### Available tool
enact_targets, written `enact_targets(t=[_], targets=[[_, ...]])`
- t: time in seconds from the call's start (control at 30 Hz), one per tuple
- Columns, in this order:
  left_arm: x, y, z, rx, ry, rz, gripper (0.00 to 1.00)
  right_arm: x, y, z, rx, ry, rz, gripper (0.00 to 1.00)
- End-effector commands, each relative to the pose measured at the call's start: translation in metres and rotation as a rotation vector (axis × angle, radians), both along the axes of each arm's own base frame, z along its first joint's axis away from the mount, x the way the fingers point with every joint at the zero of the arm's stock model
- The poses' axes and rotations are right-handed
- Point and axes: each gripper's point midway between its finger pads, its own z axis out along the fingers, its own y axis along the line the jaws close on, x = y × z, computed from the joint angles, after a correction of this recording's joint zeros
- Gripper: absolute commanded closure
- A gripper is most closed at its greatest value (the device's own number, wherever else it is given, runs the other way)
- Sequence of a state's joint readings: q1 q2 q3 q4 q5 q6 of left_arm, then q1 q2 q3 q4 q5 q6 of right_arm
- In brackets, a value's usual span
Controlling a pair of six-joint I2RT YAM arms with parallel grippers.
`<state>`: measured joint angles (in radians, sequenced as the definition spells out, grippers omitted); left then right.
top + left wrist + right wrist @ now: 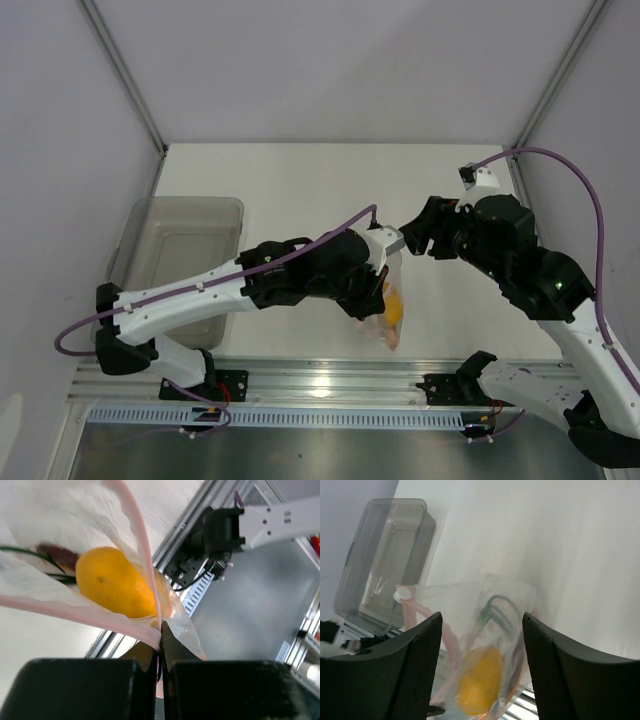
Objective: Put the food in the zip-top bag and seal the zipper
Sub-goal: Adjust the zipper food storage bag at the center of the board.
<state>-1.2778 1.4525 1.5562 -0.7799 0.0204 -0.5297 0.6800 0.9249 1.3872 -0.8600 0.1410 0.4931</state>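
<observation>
The left tool (161, 632) has its jaws shut on one end of the zipper (143, 545), holding the bag (380, 322) at the middle of the worktop's (320, 190) near edge. The right tool (482, 621) has its jaws wide apart, grips nothing, and is poised over the bag mouth. Inside the bag are yellow fruit (112, 582) and green stems (496, 602). The mouth gapes, strips parted. Judgement: loading appears complete and sealing is in hand. Next, the right tool must pinch both strips beside the left tool and press along them.
</observation>
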Motion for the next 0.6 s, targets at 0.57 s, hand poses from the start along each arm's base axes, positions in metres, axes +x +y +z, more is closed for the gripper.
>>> enact_targets(t=[0.57], targets=[[-0.085,0.092,0.091,-0.258,-0.096,-0.491,0.99,-0.069,0.051,-0.007,0.108,-0.068,0.548,0.40]])
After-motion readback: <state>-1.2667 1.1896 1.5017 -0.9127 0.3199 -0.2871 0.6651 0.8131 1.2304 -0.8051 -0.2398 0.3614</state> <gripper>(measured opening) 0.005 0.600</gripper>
